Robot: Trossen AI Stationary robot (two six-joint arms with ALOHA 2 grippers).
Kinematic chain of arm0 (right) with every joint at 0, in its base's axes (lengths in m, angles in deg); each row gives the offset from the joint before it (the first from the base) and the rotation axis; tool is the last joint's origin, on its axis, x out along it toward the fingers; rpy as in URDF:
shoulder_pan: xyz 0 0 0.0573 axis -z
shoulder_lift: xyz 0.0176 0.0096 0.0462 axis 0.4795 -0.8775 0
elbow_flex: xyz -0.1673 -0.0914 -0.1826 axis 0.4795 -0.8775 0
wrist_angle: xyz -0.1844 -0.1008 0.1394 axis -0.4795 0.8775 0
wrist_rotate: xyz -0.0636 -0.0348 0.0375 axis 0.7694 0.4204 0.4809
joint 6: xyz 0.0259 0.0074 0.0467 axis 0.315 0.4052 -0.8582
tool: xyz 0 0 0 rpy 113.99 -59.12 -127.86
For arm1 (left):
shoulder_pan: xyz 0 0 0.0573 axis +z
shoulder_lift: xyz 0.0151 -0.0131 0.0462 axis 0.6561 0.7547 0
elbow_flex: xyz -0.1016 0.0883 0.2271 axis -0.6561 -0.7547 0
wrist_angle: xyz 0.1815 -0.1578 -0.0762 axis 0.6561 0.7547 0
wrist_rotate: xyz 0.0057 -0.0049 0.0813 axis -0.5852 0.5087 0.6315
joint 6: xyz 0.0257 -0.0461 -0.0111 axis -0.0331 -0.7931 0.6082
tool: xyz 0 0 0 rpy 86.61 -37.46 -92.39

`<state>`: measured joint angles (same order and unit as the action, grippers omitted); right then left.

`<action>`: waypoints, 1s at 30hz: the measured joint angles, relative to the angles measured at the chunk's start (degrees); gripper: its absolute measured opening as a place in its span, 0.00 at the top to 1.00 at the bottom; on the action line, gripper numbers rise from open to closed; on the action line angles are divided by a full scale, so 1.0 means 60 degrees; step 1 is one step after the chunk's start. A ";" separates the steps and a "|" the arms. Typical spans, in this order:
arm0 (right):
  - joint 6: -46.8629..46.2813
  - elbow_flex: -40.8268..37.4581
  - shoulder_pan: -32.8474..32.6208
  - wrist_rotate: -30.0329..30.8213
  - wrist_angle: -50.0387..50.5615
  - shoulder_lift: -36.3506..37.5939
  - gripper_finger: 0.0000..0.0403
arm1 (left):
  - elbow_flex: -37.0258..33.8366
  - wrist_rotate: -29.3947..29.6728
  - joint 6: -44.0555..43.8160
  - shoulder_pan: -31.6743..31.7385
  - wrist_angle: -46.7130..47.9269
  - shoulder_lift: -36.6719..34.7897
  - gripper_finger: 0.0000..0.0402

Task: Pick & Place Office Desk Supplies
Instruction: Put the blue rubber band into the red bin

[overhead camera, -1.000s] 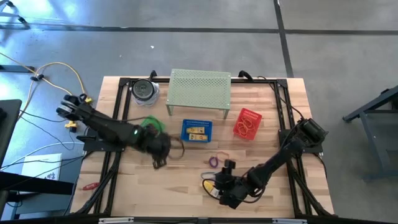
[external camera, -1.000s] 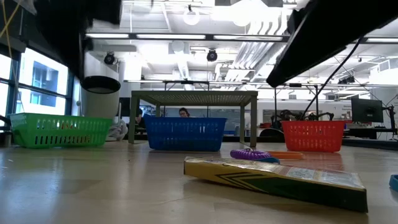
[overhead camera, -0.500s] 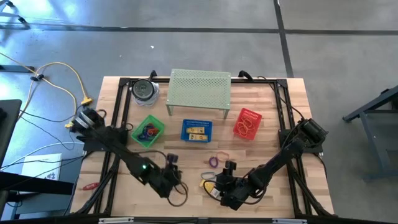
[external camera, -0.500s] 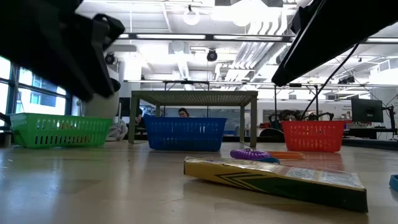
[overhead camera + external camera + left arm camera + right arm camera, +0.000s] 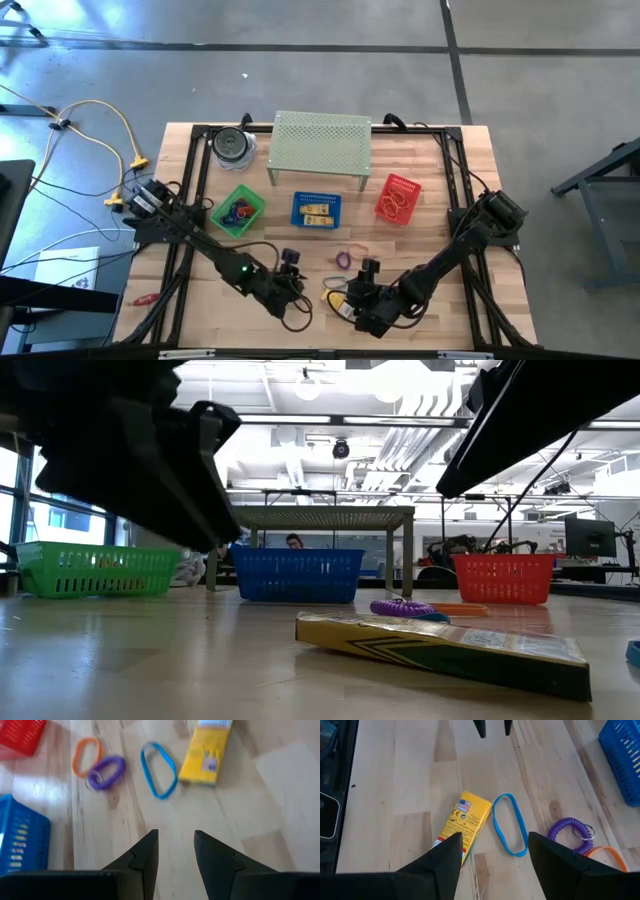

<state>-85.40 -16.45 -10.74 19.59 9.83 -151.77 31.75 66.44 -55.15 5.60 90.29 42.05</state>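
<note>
The right gripper hovers low over the table's front edge at about 6 o'clock, fingers spread wide and holding nothing; below it lies a yellow box flat on the wood. Just beside the box lies a blue band loop, right up against its corner. The left gripper sits a little toward 9 o'clock of these, fingers slightly parted with bare wood showing between them, gripping nothing. Farther in, a purple coil loop touches an orange band loop. Past the middle stands a row of baskets: a green basket at 10 o'clock with small coloured items inside, a blue basket holding yellow blocks, and a red basket at 2 o'clock holding orange loops. At 12 o'clock stands a perforated green shelf, and a round spool-like object at 11 o'clock.
</note>
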 joint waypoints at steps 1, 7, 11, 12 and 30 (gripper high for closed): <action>0.0008 0.0000 0.0000 -0.0001 -0.0001 0.0000 0.47 | -0.0004 -0.0042 0.0000 0.0022 0.0088 0.0000 0.71; 0.0026 0.0000 0.0000 0.0000 -0.0002 0.0000 0.47 | -0.0004 -0.0915 -0.0106 0.0127 -0.0185 0.0000 0.68; 0.0029 0.0000 0.0000 0.0000 -0.0004 0.0000 0.47 | -0.0004 -0.1348 -0.0424 0.0212 -0.0181 0.0000 0.57; 0.0029 0.0000 0.0000 0.0000 -0.0004 0.0000 0.47 | -0.0004 -0.1404 -0.0505 0.0237 -0.0184 0.0000 0.53; 0.0026 0.0000 -0.0018 -0.0051 -0.0004 0.0000 0.47 | -0.1101 -0.3429 0.0659 0.1138 -0.4983 0.1038 0.29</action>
<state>-85.24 -16.45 -10.85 19.29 9.81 -151.77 25.15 45.87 -51.19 12.43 60.39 48.28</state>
